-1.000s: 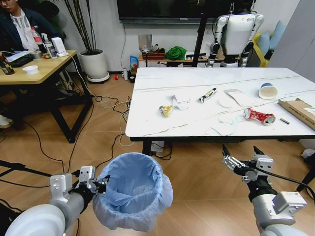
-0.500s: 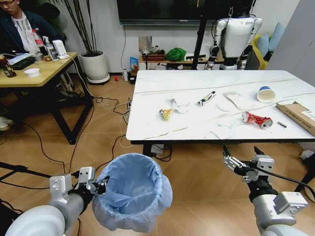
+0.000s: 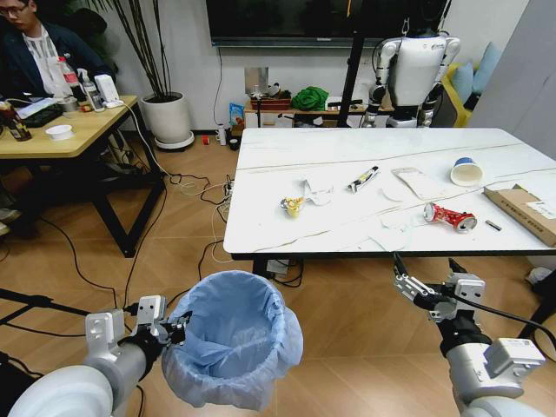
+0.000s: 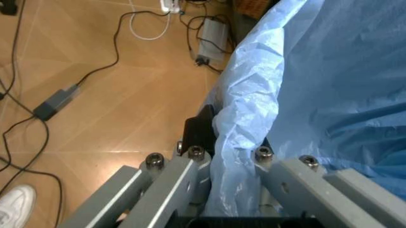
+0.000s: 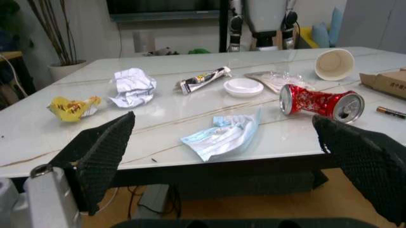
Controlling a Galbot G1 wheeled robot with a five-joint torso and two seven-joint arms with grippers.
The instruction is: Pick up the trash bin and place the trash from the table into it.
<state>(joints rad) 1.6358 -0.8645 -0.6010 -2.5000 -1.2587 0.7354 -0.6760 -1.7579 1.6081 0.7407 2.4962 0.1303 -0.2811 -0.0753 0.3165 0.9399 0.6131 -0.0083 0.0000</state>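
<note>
Short of the counter's (image 3: 287,143) near edge, the left hand (image 3: 170,328) is clamped on the trash bin's (image 3: 233,334) rim while the right hand (image 3: 427,280), fingers apart, faces the trash (image 3: 450,216), so the next move likely calls for reaching over that edge to grasp a piece.

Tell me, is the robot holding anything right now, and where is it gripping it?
The left gripper holds the trash bin by its rim, pinching the blue bag there. The right gripper is open and holds nothing.
</note>
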